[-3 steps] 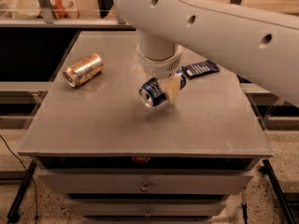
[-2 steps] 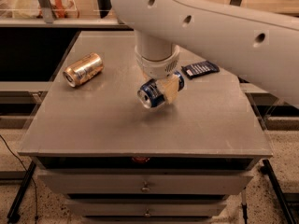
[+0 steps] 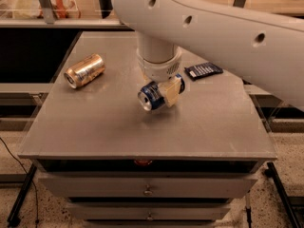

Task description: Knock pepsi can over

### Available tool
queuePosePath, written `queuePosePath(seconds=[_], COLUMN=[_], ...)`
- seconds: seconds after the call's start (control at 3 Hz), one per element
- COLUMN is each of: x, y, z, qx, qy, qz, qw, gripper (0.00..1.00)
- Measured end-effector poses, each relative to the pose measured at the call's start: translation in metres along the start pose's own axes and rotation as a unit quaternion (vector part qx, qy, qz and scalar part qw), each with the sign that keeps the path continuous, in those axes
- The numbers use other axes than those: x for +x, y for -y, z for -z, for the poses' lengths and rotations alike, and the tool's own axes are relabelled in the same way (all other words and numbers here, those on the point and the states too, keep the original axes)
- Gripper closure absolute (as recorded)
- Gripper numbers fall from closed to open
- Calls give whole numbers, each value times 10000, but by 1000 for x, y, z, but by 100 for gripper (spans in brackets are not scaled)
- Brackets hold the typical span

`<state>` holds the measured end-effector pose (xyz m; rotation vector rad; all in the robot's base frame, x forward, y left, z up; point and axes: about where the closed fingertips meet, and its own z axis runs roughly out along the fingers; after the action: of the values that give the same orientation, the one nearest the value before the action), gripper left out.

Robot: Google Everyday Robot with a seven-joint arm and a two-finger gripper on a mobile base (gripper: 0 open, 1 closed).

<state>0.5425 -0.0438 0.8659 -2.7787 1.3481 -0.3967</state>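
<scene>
The pepsi can (image 3: 150, 98) is dark blue with a silver top. It is tipped on its side at the middle of the table, top facing front-left. My gripper (image 3: 159, 98) hangs under the white wrist straight above it and is opening around the can. One beige finger (image 3: 173, 92) is at the can's right side; the other is hidden behind the can. I cannot tell whether the can rests on the tabletop or hangs just above it.
A gold can (image 3: 84, 71) lies on its side at the table's left. A small flat dark wrapper (image 3: 203, 71) lies at the back right. The grey table (image 3: 95, 132) has drawers below. My large white arm crosses the upper right.
The gripper and the tipped can have shifted slightly left and toward the front. The gold can and wrapper have not moved.
</scene>
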Motion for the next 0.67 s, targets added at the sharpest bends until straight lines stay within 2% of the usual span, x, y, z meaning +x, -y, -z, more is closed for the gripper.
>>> queuePosePath(seconds=[0.33, 0.67], x=[-1, -2], y=[0, -1], z=[-2, -3], qx=[-36, -61], qy=[33, 55], qz=[-10, -17], qw=[10000, 10000], gripper=[0, 0])
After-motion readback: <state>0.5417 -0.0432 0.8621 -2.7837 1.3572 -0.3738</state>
